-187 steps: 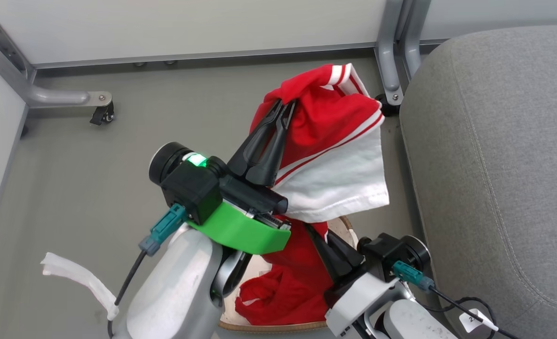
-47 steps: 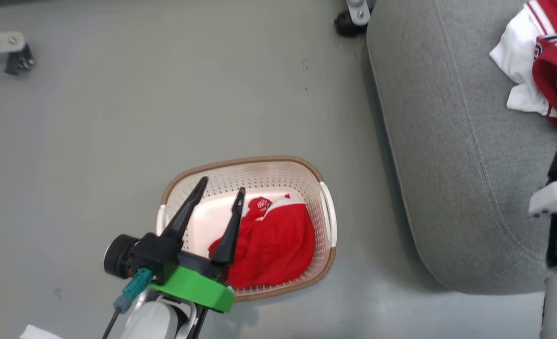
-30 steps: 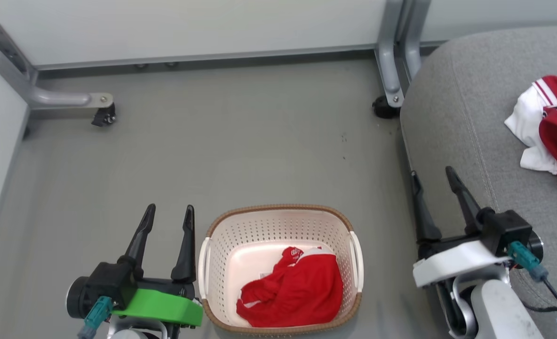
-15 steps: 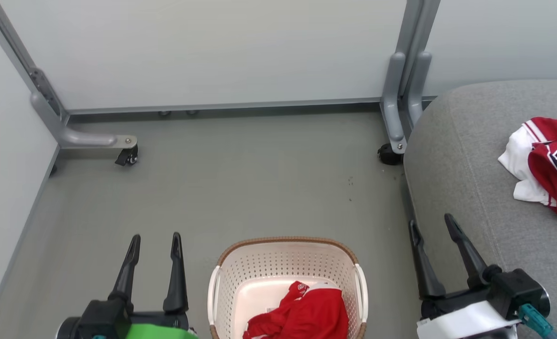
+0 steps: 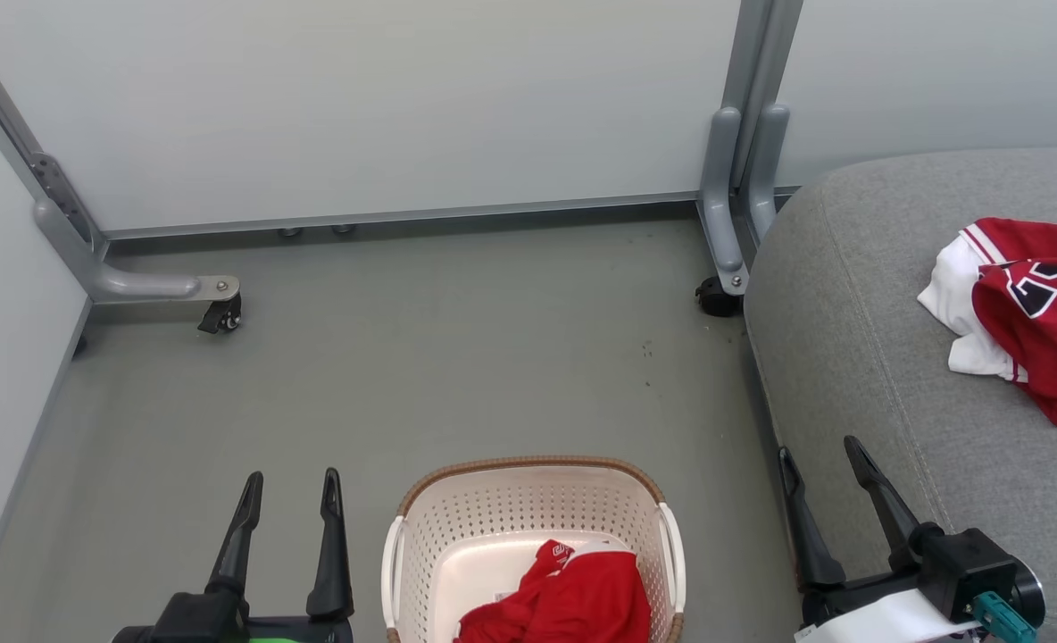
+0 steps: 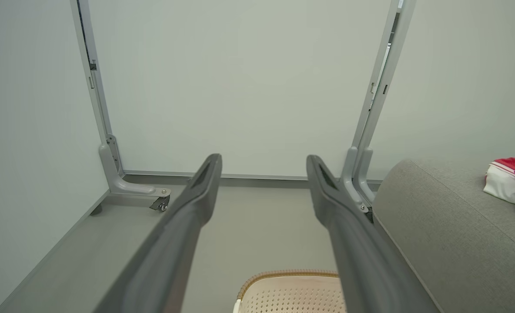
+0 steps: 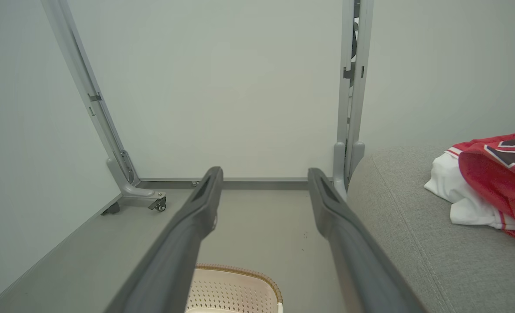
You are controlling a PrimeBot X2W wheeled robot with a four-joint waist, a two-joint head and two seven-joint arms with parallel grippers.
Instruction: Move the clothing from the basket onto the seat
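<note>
Sitting inside the basket (image 5: 528, 505) are the red shorts (image 5: 582, 598), while the jersey (image 5: 1028, 313) is lying on the seat (image 5: 850, 357), well right of it. The left gripper (image 5: 292, 478) and right gripper (image 5: 819, 448) are hovering either side of the basket, fingers spread, empty.

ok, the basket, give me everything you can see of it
Small cream plastic laundry basket: perforated walls, brown woven-look rim, white side handles. It stands upright on the grey floor, left of the grey seat and apart from it. A crumpled red garment lies inside, toward the right side. The head view's frame cuts off its near end.
</note>
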